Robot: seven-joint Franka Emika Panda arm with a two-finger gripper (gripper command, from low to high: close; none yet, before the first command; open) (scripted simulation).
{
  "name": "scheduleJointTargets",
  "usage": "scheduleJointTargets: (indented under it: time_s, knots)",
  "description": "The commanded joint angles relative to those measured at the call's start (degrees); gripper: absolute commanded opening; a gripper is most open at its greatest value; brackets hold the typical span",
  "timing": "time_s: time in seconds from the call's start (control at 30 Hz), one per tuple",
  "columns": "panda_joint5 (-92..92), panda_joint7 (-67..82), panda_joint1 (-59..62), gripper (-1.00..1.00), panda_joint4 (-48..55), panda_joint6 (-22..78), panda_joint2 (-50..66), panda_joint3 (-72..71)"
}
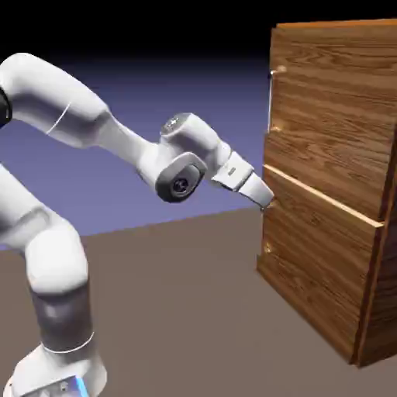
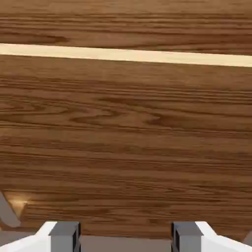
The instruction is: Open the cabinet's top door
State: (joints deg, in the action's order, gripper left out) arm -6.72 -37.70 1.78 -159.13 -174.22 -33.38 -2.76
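Note:
The wood-grain cabinet [image 1: 333, 186] stands at the exterior view's right. Its top door [image 1: 333, 108] carries a slim silver bar handle [image 1: 270, 99] at its left edge. A pale seam [image 1: 322, 198] splits it from the shorter lower panel [image 1: 318, 264]. My gripper [image 1: 265, 200] is at the cabinet's left front edge, just below the seam and well below the bar handle. In the hand view, wood fills the picture, with the seam [image 2: 123, 54] across the top. My gripper [image 2: 125, 238] is open, with nothing between the fingertips [image 2: 64, 235].
The lower panel's small handle [image 1: 267, 249] sits below the gripper. A grey slanted piece [image 2: 7, 211] shows at the hand view's lower left. The brown floor [image 1: 178, 310] stretches between the robot's base and the cabinet.

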Motion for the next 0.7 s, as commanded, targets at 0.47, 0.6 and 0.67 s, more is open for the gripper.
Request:
scheduleJointTargets:
  time_s: [0.47,0.6,0.67]
  knots:
    - [-37.39,26.48,13.71,0.00,10.40,-1.20,-4.01,-15.36]
    - [-47.36,33.54,17.36,0.00,13.17,-1.52,-5.08,-19.45]
    - [-52.34,37.07,19.19,0.00,14.56,-1.68,-5.62,-21.50]
